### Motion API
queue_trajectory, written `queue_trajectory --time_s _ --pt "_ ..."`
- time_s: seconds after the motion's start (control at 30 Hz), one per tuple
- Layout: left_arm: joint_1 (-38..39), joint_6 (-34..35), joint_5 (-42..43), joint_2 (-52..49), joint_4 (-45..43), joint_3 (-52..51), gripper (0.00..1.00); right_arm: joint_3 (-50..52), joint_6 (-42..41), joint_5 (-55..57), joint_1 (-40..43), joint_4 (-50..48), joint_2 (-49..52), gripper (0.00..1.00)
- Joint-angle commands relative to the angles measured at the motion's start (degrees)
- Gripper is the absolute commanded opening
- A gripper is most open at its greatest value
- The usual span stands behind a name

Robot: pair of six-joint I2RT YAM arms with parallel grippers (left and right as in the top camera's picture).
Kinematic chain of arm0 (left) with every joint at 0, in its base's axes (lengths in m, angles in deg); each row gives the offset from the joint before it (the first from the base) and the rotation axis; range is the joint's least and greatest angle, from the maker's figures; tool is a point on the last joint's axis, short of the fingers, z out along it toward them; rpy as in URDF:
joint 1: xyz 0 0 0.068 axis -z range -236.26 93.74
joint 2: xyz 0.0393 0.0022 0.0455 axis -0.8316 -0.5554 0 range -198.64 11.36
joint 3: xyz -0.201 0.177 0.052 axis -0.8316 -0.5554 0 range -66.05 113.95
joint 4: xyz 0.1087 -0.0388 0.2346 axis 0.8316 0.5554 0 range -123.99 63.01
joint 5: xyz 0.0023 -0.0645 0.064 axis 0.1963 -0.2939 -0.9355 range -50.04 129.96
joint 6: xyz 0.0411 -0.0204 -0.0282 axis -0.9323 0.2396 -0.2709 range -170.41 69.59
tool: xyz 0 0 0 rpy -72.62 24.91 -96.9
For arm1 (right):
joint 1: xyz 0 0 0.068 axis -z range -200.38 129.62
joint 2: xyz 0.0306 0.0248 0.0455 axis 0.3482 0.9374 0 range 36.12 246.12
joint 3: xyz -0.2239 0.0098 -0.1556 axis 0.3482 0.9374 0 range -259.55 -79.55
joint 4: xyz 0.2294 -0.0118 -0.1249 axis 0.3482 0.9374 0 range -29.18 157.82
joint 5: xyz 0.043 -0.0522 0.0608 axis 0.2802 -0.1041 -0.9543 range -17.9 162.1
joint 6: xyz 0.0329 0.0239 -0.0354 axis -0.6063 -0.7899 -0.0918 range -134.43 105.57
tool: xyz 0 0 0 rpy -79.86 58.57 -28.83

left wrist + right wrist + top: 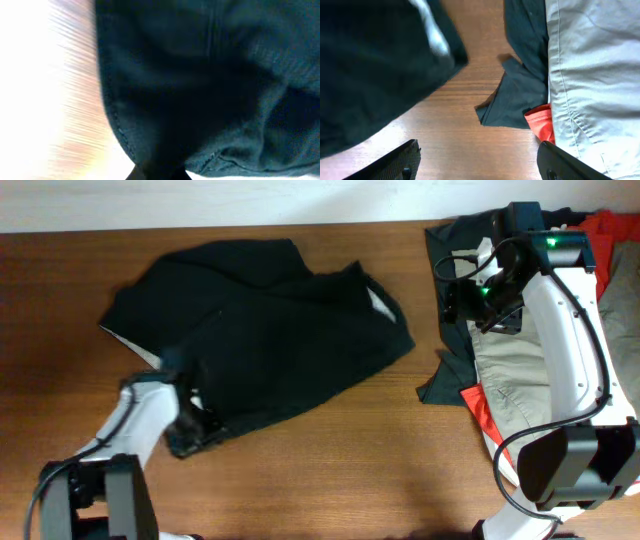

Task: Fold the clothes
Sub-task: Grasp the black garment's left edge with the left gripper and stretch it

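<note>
A brown wood-grain table [330,470] was seen from above, bordered along its far edge by a pale white wall strip [200,200]. A large plain black soft-fabric garment [270,330] was spread in loose, rumpled folds over the left and middle of the table, with a small whitish lining strip [380,302] exposed at its right corner. On the right side a heap was piled: light khaki-grey shorts [510,370], a bright red garment [480,410] showing beneath them, and a dark crumpled cloth [445,375] jutting toward the centre. A band of bare wood was left between the black garment's right corner and that heap, and the near half of the table in front of both was uncovered.

The white left arm [135,420] was reached in from the near left corner, and the left gripper [195,425] was set at the garment's near-left hem. In the left wrist view only black fabric and a blurred edge of table were shown, so whether cloth was pinched there could not be told.

The white right arm [570,330] was arched over the heap. The right gripper [480,165] was held above bare wood, its fingers spread wide and holding nothing.
</note>
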Motion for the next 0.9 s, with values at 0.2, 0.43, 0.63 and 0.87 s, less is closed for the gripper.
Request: queue_trajectory --time_s 0.2,0.43,0.63,0.87 --pt "-14.6 -0.8 -10.9 3.1 11.0 10.9 0.0 19.6 -2.7 -10.9 -12.5 -7.8 0.4 0.83" --pt "-14.6 -0.8 -10.9 3.1 10.5 10.9 0.0 43.6 -10.8 -5.4 -21.5 -41.0 0.4 0.84" --pt "-14.6 -4.4 -10.9 3.8 12.1 13.5 0.0 37.8 -6.5 -3.6 -16.0 -32.8 -3.3 0.04" --pt "-11.5 -12.3 1.8 12.0 17.5 35.4 0.0 4.7 1.1 -3.2 -3.7 -5.9 -13.5 0.04"
